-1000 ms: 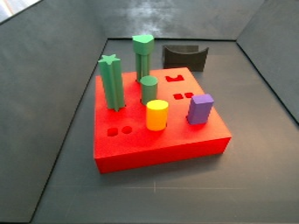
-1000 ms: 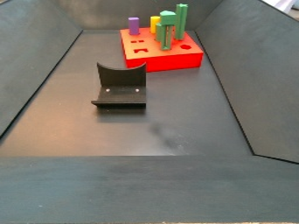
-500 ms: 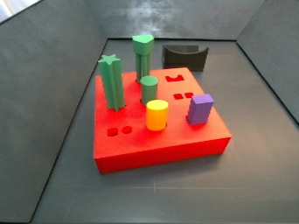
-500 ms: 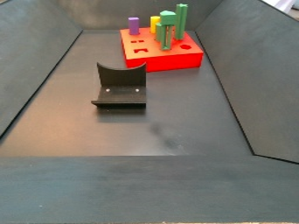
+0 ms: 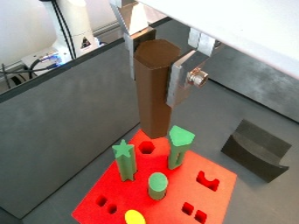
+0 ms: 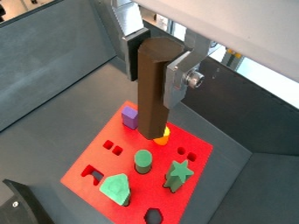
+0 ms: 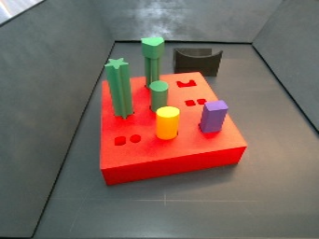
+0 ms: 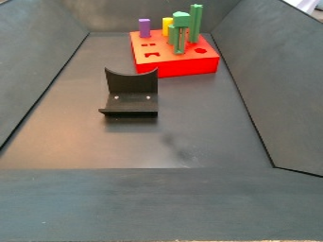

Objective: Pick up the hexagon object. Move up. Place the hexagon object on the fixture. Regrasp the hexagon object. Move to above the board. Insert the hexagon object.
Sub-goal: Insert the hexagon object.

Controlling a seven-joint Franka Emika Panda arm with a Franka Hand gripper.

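Fingers: flat silver plates, seen in both wrist views, set flush on opposite sides of a dark brown post. They read as clamped on it, not spread. The post has a six-sided top and hangs straight down between the plates.

Gripper: high over the board, looking down on it. It does not appear in either side view, so its place in the scene cannot be fixed from those.

Green rounded-triangle peg: upright in the board at its far-left part, just beyond the green star post, with the short green cylinder on its near side. Its long axis is vertical, parallel to the brown post. In a wrist view it stands below the fingers and off to one side of the brown post's line, not directly beneath it.

Judgement: the pick-up is done, since the brown six-sided post is clamped between the plates. The coming move turns on shifting sideways to get above the six-sided hole, then descending along its axis (the neighbouring star post leaves little room for a plate on that side).

Fixture: on the floor, well apart from the board and nearer that camera; nothing rests on it.

Yellow peg and purple peg stand near the board's near edge.

Writing, brands, labels: none legible anywhere.
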